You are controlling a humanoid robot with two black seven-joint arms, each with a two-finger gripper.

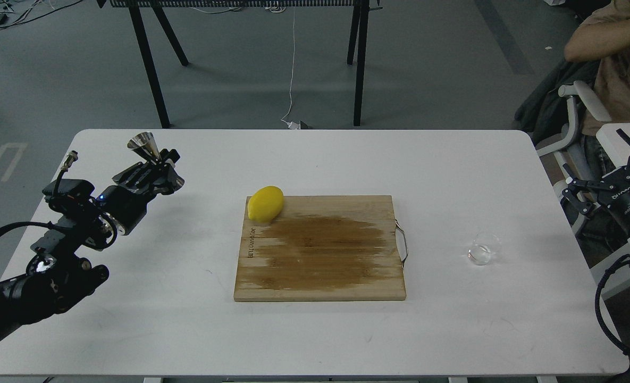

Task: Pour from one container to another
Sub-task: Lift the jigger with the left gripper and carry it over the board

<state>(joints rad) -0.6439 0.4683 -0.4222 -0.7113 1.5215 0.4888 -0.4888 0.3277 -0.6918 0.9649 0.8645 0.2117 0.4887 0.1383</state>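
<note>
On the white table (134,330) a wooden board (320,250) lies near the middle, with a wide dark wet patch across its top and a metal handle on its right edge. A lemon (265,204) rests on the board's far left corner, partly overhanging the edge. To the right of the board, well apart from it and near the table's right edge, stands the glass cup (484,248), upright on the tabletop and touched by nothing; whether it holds any liquid is hard to tell, since it is small and clear. Over the table's far left part, the left gripper (152,162) holds the jigger (143,144) above the surface, its fingers closed on the lower cone while the upper cone sticks out above them, mouth tilted up and to the left. The jigger is well apart from both the board and the cup. The right gripper (604,175) hangs beyond the table's right edge, off the tabletop and away from the cup, with its fingers spread apart and holding nothing. Behind it, at the upper right, a person in a tan shirt (620,58) sits in a chair (578,122). Beyond the table, black table legs (360,58) stand on the grey floor, and a white cable (292,69) trails down between them.
</note>
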